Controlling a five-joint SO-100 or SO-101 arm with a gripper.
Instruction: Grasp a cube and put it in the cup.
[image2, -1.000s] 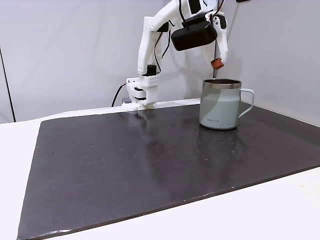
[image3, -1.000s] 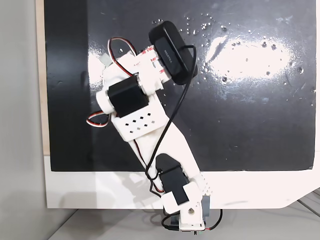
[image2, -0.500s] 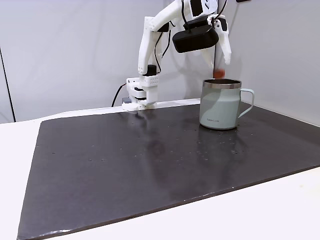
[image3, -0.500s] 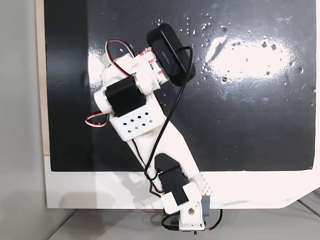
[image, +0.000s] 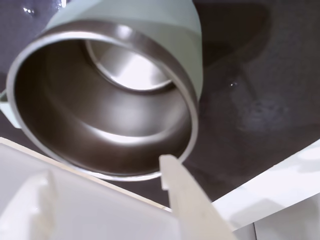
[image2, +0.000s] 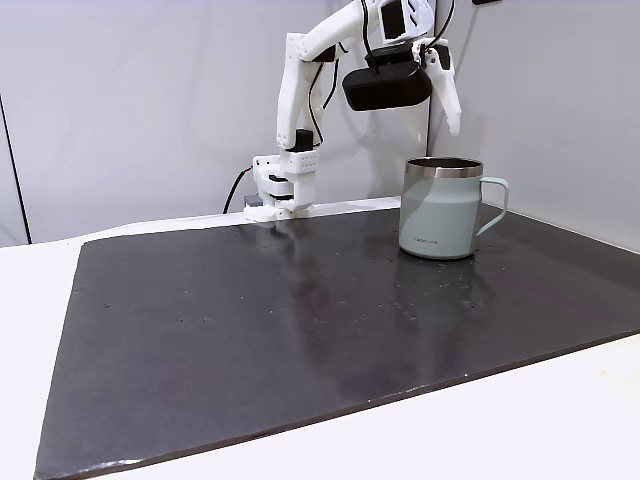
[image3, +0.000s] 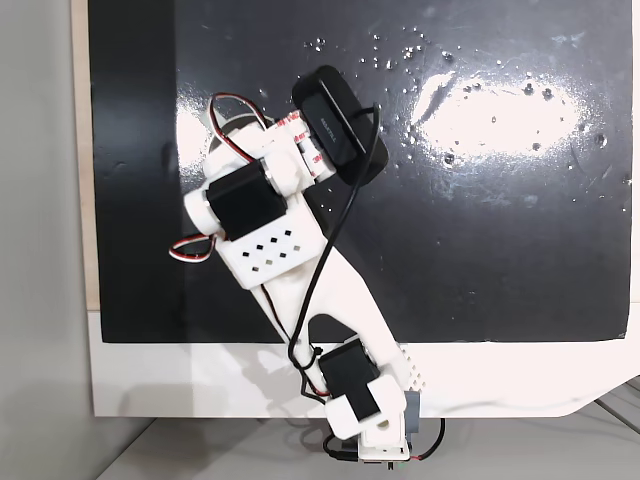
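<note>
Gripper (image2: 445, 105): held above the cup (image2: 440, 208) at upper right of a fixed view, fingers parted, nothing gripped. Cube: not discernible; the cup's steel interior, seen in the wrist view, is partly hidden, so its whereabouts cannot be told.

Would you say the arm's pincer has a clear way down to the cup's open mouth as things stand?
Probably yes. In the fixed side view the pincer hangs above the cup, a little toward its back rim, with nothing between them. The wrist view looks straight into the cup's bare steel inside, with a finger near its rim.
</note>
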